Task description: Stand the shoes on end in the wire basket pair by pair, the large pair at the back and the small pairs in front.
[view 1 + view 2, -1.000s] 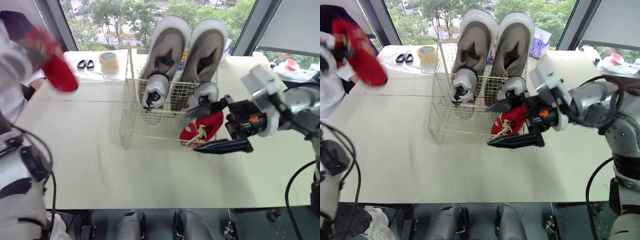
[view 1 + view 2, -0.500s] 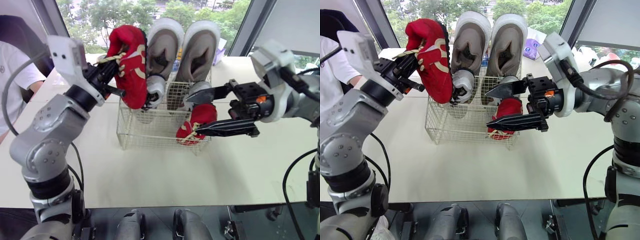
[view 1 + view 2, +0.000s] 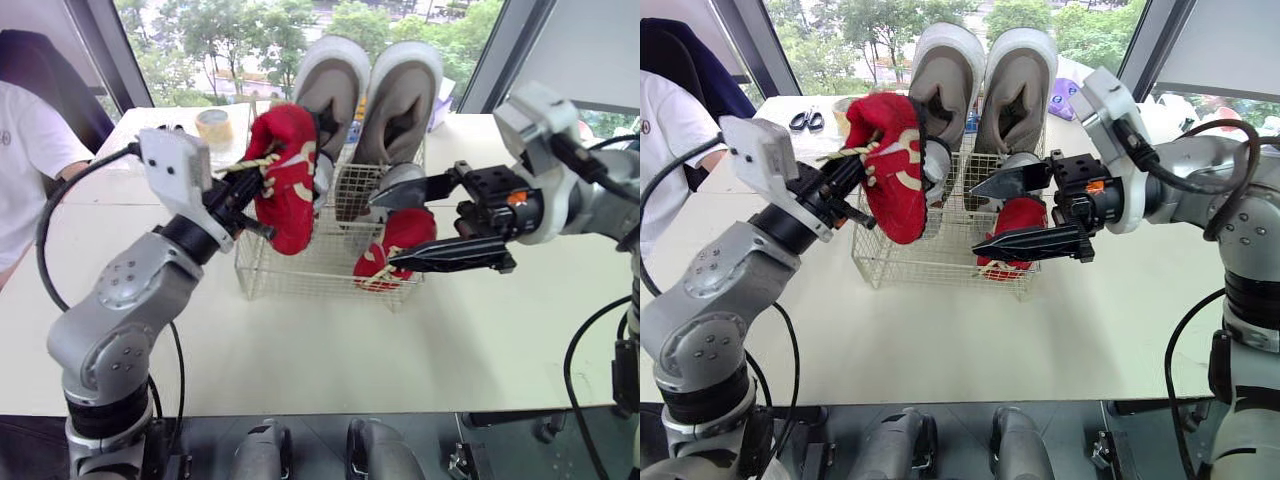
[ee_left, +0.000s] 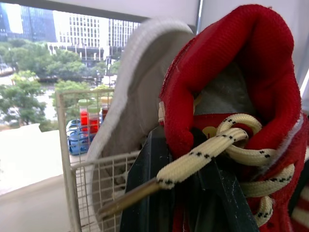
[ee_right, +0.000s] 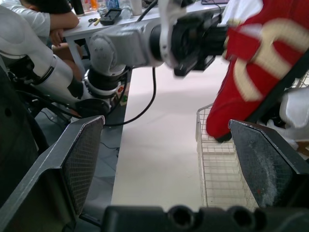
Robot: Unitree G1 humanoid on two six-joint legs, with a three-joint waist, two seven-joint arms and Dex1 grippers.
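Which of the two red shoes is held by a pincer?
The red shoe on the left, raised in the left pincer, gripped near its laces; the other red shoe stands inside the wire basket.

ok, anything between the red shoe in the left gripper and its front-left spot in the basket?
Nothing visible. The held red shoe hangs above the basket's front-left corner, which looks empty. The other red shoe fills front-right; the open right gripper sits at that side, seemingly off the path.

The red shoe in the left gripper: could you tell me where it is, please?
The red shoe hangs toe-down from the left gripper over the wire basket, at its front-left corner, left of centre in the head views.
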